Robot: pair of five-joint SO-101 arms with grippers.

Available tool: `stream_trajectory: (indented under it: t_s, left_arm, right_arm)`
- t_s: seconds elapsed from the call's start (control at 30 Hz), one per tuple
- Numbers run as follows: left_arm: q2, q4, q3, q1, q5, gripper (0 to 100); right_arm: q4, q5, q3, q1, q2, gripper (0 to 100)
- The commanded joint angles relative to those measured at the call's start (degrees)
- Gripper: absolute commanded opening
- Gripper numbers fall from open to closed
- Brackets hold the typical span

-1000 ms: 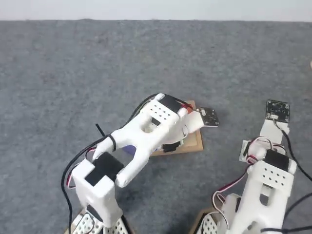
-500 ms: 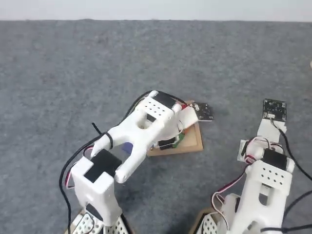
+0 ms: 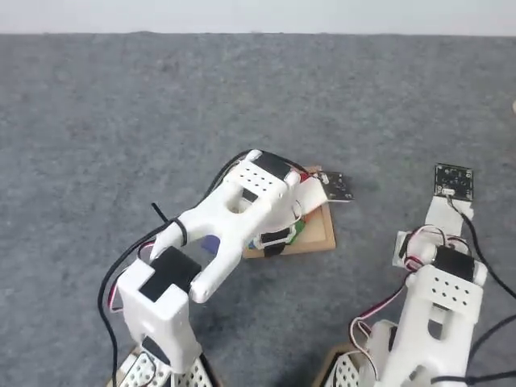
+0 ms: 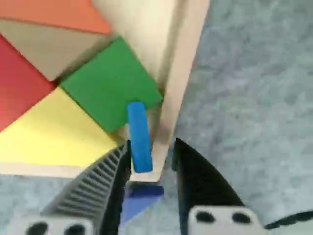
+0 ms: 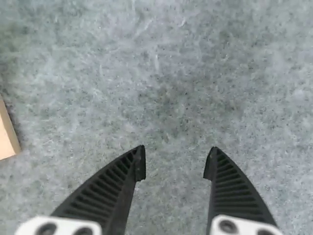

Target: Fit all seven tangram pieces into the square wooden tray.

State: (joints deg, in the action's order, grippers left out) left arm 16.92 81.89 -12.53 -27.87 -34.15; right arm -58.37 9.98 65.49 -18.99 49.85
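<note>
Status of left gripper (image 4: 150,147): opening around the blue piece (image 4: 138,137) to let it go, with the ribbed jaw against one face. The piece is on edge and tilted, one end past the tray's corner and the other over the green piece (image 4: 110,88). Works at a corner of the wooden tray (image 4: 186,63), with the rim also between the piece and the plain jaw. Judged reason for the edge-on hold: gave the jaws purchase on a thin flat part and allowed tipping it down beside the rim.

Tray position: about mid-table (image 3: 121,121), under the left arm.

Tray contents: green piece against that rim, then yellow piece (image 4: 54,132), red piece (image 4: 19,88), bare tan tray floor and orange piece (image 4: 54,12), the pieces all flat. Pale area between orange piece and rim: bare floor or pale piece, cannot tell.

Status of right gripper (image 5: 173,164): open, holding nothing, over bare table near the tray's side. Judged reason: parked clear of the left arm's work.

Stage, as judged: late. Requires laying the blue piece flat inside the rim. Risk: riding up on the rim or the green piece.
</note>
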Motion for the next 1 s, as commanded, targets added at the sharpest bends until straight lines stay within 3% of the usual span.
stream_trajectory:
  t_s: [0.0,0.23,0.7,0.97]
  left_arm:
    - [-1.05,1.41,2.51,1.23,0.35,14]
    - [-0.79,6.33,10.68,4.84,-1.41,14]
    - [4.13,-0.18,13.85,8.97,-1.32,14]
    - [4.13,4.48,21.41,12.31,-1.67,14]
  right_arm:
    - [-0.57,-0.62,-2.11,0.75,0.22,21.3]
    - [-0.84,-0.62,-2.11,2.77,0.22,21.3]
    - [-0.84,-0.62,-2.11,2.86,0.13,21.3]
    - [-0.75,-0.62,-2.11,2.86,0.13,21.3]
